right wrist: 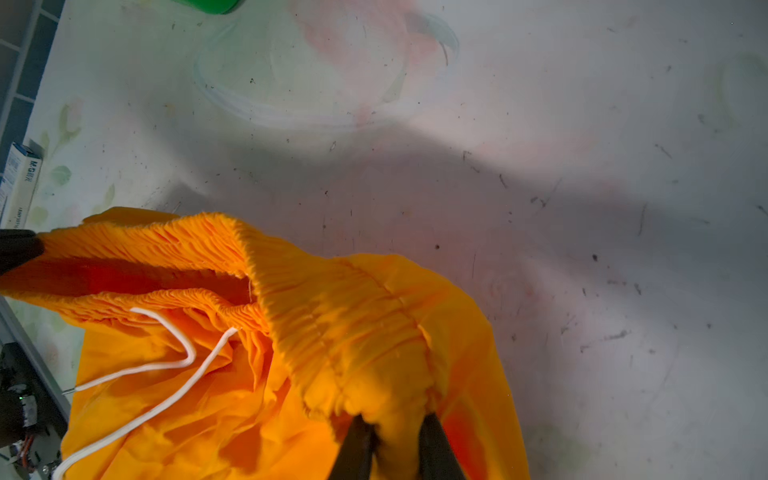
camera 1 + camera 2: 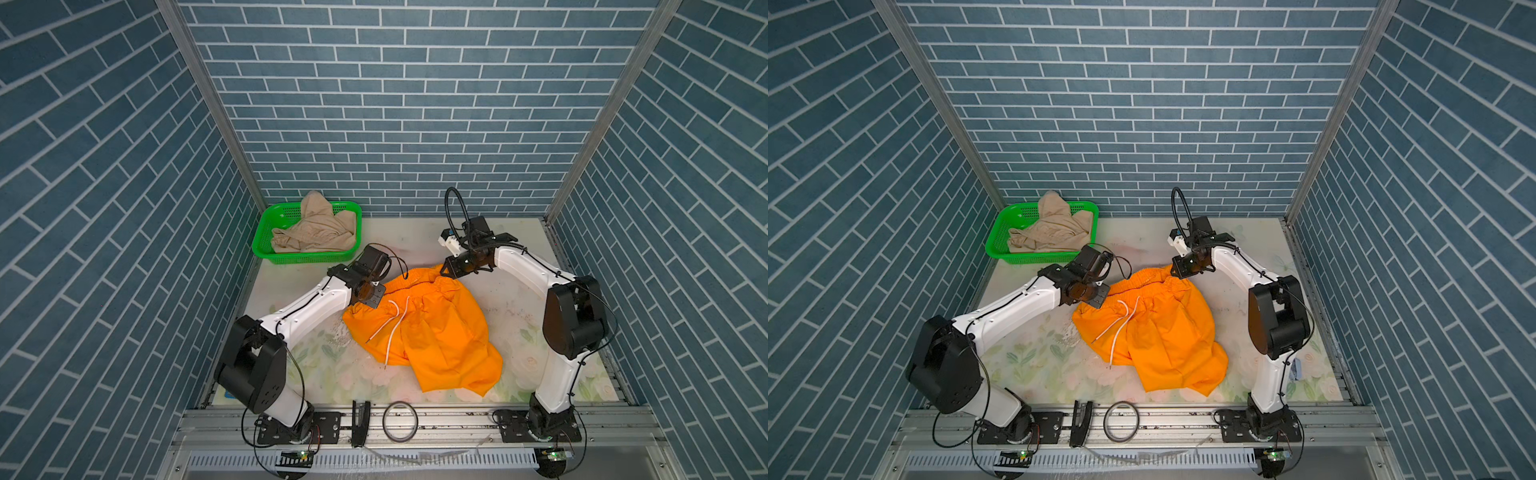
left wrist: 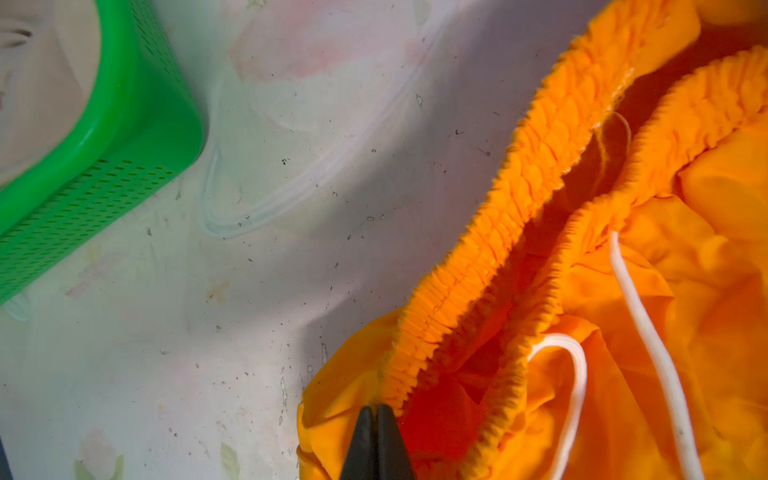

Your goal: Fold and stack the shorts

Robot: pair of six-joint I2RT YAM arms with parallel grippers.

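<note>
Orange cloth fills the middle of the desk [image 2: 511, 299] in both top views. The orange shorts [image 2: 428, 328] lie rumpled, waistband [image 2: 419, 282] far, legs trailing near and right. The left gripper [image 2: 370, 301] is on the band's left end and the right gripper [image 2: 444, 270] on its right end. The beige shorts [image 2: 316, 228] sit heaped in the basket [image 2: 266, 249] at the far left, untouched. My read: this is the spread-out before the first fold.

Over to the left wrist view: the left gripper [image 3: 377, 419] is pinched tight on the very end of the waistband [image 3: 519, 208], a clean corner hold. The band gapes open along its length, and the drawstring [image 3: 648, 332] hangs loose over the front.

Right wrist view now: the right gripper [image 1: 395, 424] has its jaws partly apart with a wad of cloth bulging between them, a loose hold at best. That end is bunched, not a true corner.

So, doing it well: the right side wants a thin bite on the band's real end, matching the left. Then draw the two ends apart until the band runs straight, and lower it flat with both legs pointing near. Watch that the drawstring isn't trapped under a fold. Pull gently, because this cloth is slippery and light.
</note>
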